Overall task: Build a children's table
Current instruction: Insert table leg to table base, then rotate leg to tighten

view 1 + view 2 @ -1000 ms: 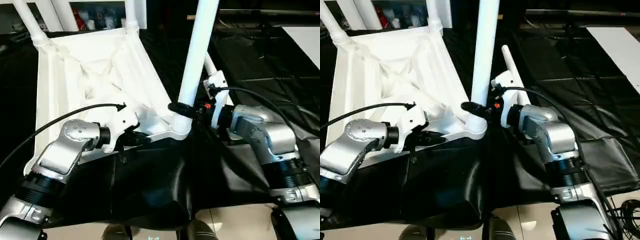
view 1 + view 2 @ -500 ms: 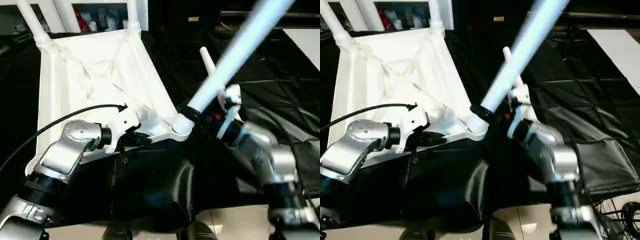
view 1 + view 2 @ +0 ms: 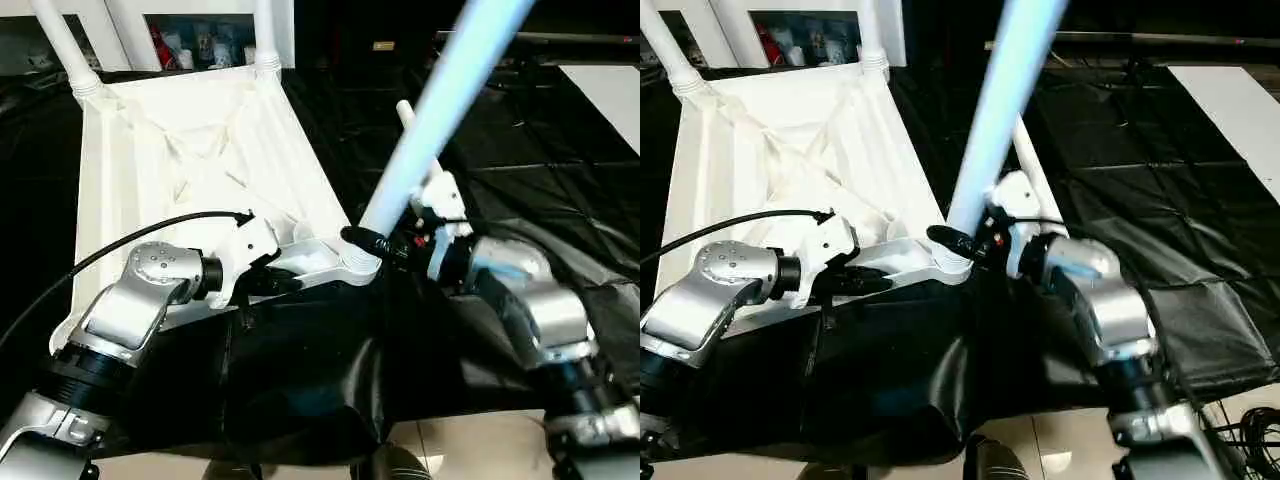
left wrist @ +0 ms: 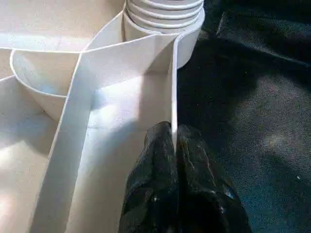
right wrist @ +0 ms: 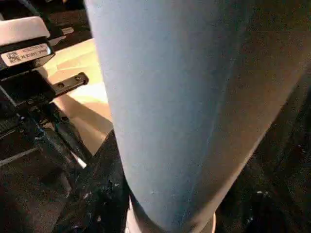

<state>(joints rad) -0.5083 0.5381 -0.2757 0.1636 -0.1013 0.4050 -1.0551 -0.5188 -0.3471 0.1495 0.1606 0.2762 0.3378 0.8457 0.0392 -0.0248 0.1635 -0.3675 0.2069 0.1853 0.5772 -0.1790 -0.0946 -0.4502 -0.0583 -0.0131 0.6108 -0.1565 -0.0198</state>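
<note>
Right gripper (image 3: 372,240) is clamping the leaning leg (image 3: 430,125) low, at its corner socket (image 3: 355,264).
Left gripper (image 4: 173,145) is pinching the upturned tabletop's (image 3: 190,170) thin near rim; the light, stiff, slippery plastic probably handles best gripped near joints.

Brushed silver forearms (image 3: 130,305) end in white plastic wrist housings (image 3: 245,245) and matte black two-finger grippers (image 4: 174,145). A thin black cable (image 3: 120,245) loops over the left forearm. A small white QR-code label (image 5: 22,54) sits on one housing.

You see a work surface draped in black cloth (image 3: 520,150), white tabletop (image 3: 190,160) upside down on it
</note>
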